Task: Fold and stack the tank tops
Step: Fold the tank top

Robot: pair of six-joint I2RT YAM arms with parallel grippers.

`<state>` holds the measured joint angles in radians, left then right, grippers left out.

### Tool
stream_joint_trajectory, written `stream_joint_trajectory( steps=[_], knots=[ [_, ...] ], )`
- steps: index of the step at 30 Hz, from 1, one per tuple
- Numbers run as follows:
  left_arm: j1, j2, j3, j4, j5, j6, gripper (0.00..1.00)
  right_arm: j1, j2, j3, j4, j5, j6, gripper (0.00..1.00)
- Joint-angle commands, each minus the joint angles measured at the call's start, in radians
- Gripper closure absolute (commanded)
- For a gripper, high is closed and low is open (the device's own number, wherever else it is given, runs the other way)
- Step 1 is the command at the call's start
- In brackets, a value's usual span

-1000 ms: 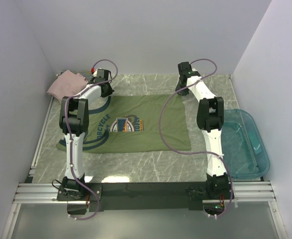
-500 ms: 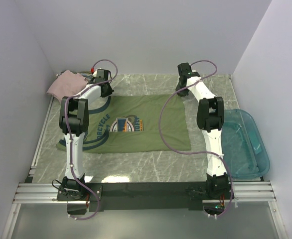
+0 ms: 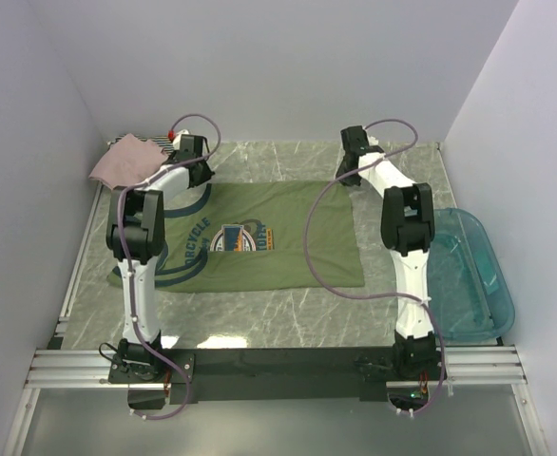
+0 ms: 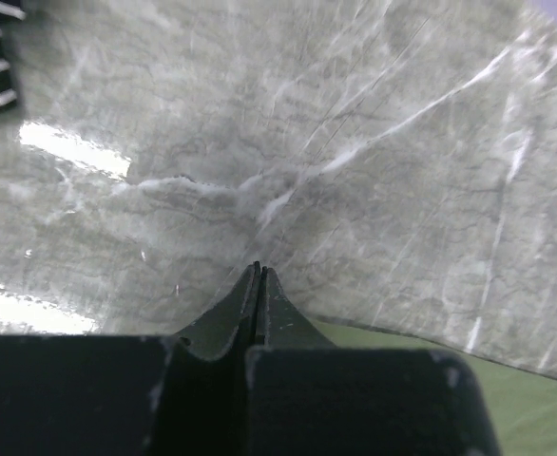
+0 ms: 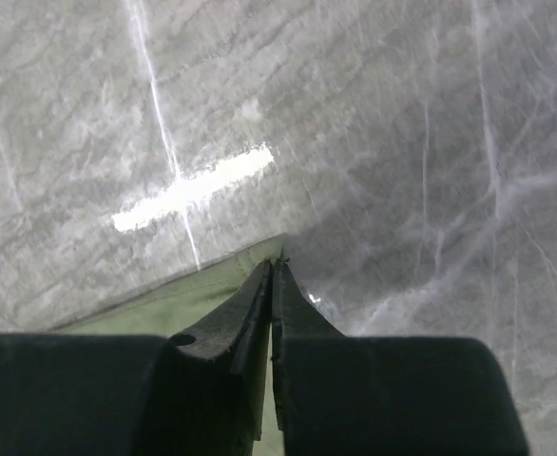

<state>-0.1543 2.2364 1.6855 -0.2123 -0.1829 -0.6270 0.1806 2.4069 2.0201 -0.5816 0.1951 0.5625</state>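
A translucent teal plastic tub (image 3: pixel 478 285) sits at the right edge of the grey-green marbled worktop (image 3: pixel 259 313), toward the near side. Plain white walls (image 3: pixel 288 66) close off left, far and right.

The left arm (image 3: pixel 136 294) and right arm (image 3: pixel 412 290) look alike — slim white links, blocky black joints, a loose lilac cable (image 3: pixel 306 237) looping alongside. Matte black fingers (image 4: pixel 223 328) taper to thin wedges.

My top camera looks down on the whole olive-green tank top (image 3: pixel 288 249); both wrist cameras peer close at its far corners.
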Motion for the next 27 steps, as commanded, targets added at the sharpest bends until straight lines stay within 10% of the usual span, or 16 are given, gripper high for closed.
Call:
stream_joint_trajectory(
  steps=[1, 12, 19, 27],
  knots=[
    [0.007, -0.119, -0.042, 0.120, -0.030, -0.020, 0.99, -0.006, -0.124, -0.067, 0.127, 0.027, -0.030, 0.93],
    [0.030, -0.103, 0.006, 0.054, 0.080, -0.026, 0.99, -0.006, -0.213, -0.175, 0.224, 0.012, -0.058, 0.94],
    [0.032, -0.089, -0.006, 0.001, 0.138, -0.072, 0.62, -0.006, -0.167, -0.127, 0.184, 0.007, -0.052, 0.94],
    [0.032, -0.049, 0.008, -0.038, 0.163, -0.094, 0.59, -0.006, -0.152, -0.123, 0.178, 0.009, -0.046, 0.94]
  ],
)
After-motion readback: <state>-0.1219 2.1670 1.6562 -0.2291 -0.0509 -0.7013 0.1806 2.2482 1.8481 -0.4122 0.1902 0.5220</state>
